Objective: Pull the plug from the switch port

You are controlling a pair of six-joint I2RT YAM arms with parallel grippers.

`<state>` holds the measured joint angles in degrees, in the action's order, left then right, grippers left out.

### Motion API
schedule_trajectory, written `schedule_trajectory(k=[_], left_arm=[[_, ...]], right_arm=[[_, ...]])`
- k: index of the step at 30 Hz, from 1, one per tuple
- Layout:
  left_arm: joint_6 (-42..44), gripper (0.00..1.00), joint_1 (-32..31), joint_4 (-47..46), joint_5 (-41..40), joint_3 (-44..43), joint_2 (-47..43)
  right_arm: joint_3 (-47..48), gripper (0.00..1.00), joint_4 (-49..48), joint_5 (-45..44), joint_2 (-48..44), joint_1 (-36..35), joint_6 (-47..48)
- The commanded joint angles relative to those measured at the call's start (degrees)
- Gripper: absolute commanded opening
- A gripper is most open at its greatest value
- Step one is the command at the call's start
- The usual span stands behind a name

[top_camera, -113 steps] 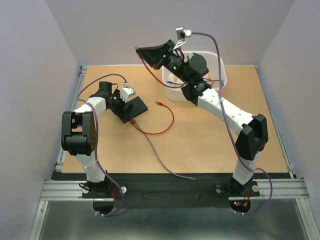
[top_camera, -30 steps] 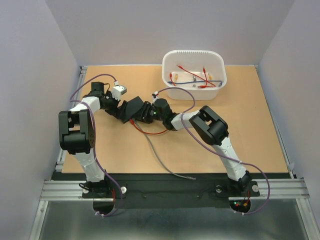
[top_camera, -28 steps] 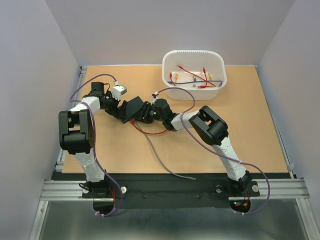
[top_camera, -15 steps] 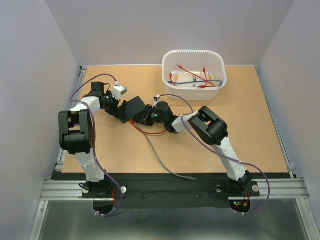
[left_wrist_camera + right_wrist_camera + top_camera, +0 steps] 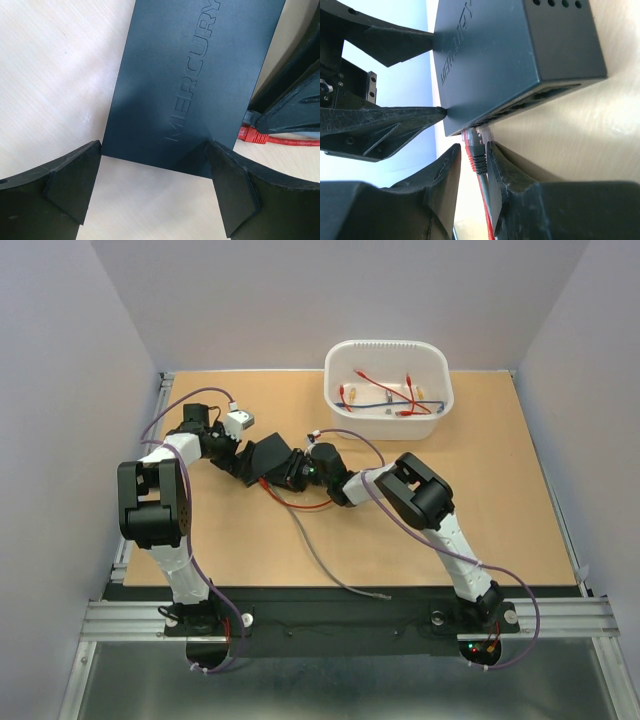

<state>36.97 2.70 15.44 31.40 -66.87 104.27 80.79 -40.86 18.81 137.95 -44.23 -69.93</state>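
Observation:
The matte-black switch (image 5: 270, 455) lies flat on the left of the table, its lid (image 5: 195, 75) marked MERCURY. My left gripper (image 5: 154, 143) is open wide, and its fingertips (image 5: 95, 155) rest against the switch's near end. In the top view that gripper (image 5: 247, 462) meets the switch from the left. A plug (image 5: 479, 162) with a grey boot, red showing beside it, sits in a port on the switch's (image 5: 510, 55) edge. My right gripper (image 5: 474, 146) is still part open around the plug, one jaw on each side. Seen from above, that gripper (image 5: 288, 478) is at the switch's right edge.
A white tub (image 5: 440, 390) holding several short cables stands at the back right. A red cable (image 5: 312, 505) loops beside the switch, and a grey cable (image 5: 330, 562) trails toward the table's front edge. Purple wrist cables arc over both arms.
The right arm came down from above the tub to the switch's port edge. Over the last second its jaws narrowed around the plug. The left gripper and the switch stayed still.

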Motion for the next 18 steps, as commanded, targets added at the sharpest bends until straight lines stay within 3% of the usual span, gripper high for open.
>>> schedule_trajectory(k=[1, 10, 15, 18], left_arm=[[0.82, 0.97, -1.12, 0.82, -0.11, -0.19, 1.46], [0.91, 0.97, -1.47, 0.73, -0.11, 0.16, 1.46], [0.91, 0.97, -1.73, 0.73, -0.02, 0.43, 1.64], [1.00, 0.97, -1.73, 0.73, 0.15, 0.69, 1.38]], right_arm=[[1.12, 0.33, 2.28, -2.19, 3.38, -0.60, -0.38], [1.82, 0.24, 2.01, -4.39, 3.90, -0.60, -1.17], [1.39, 0.03, 2.01, -5.27, 4.34, -0.33, -2.05], [0.60, 0.00, 1.93, -5.10, 4.43, -0.25, -2.14]])
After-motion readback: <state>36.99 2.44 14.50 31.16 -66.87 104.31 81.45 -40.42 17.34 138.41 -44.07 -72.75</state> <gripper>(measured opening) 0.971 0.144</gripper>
